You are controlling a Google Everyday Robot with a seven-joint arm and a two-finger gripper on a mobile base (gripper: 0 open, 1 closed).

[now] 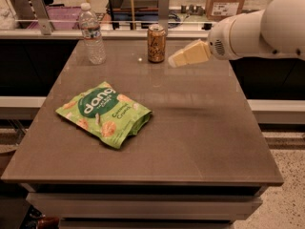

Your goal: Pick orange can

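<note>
Claw [177,59] empty in air, just beside orange can [156,43].

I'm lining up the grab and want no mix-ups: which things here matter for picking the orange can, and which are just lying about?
For the job: orange can, upright near the far edge of the table; gripper, hovering close beside it, not touching.
Lying about: water bottle; green snack bag.

One each: orange can [156,43], bottle [92,34], bag [105,113], pincer [172,61] beside can
</note>
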